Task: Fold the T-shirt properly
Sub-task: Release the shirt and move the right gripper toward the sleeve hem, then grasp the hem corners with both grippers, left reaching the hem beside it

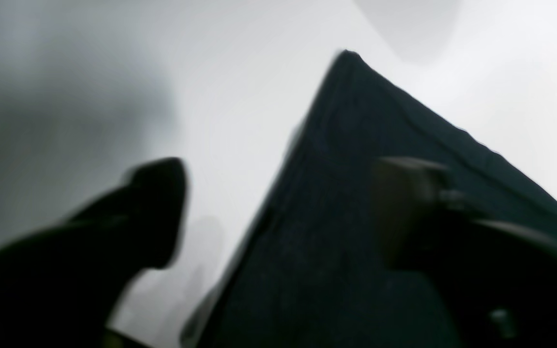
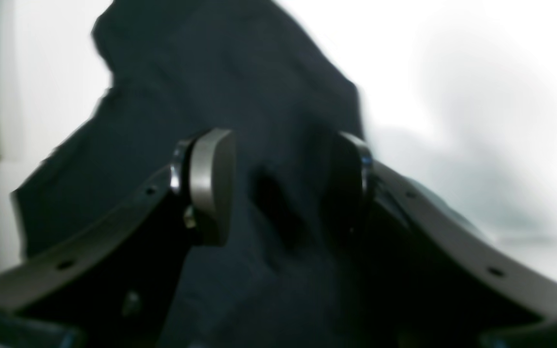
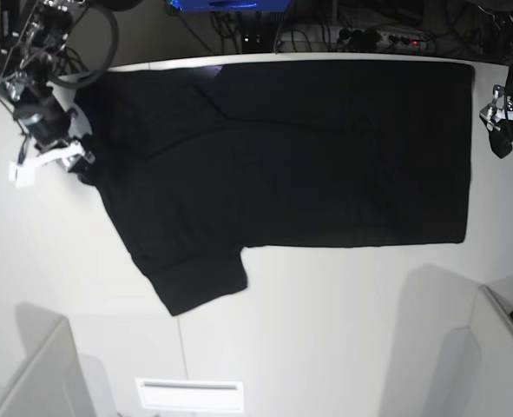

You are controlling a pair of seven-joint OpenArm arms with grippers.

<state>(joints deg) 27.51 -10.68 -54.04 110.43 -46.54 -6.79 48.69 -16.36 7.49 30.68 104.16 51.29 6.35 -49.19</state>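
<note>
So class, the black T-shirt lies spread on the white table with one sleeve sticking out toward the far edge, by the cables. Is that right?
Not quite. The T-shirt does lie spread on the white table, but its free sleeve sticks out toward the near edge, away from the cables. The base view shows it.

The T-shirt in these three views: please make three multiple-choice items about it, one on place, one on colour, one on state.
1. Where does the T-shirt lie on the white table?
A. along the far edge
B. at the near edge
C. hanging off the near side

2. What colour is the side that faces up?
A. grey
B. black
C. white

3. In the right wrist view, how does the right end effector stand over the cloth?
A. shut tight on a sleeve
B. out of view
C. open, with cloth between the pads

Answers:
1 A, it reaches the far edge in the base view.
2 B, only plain black cloth shows.
3 C, a clear gap separates the pads.
</note>
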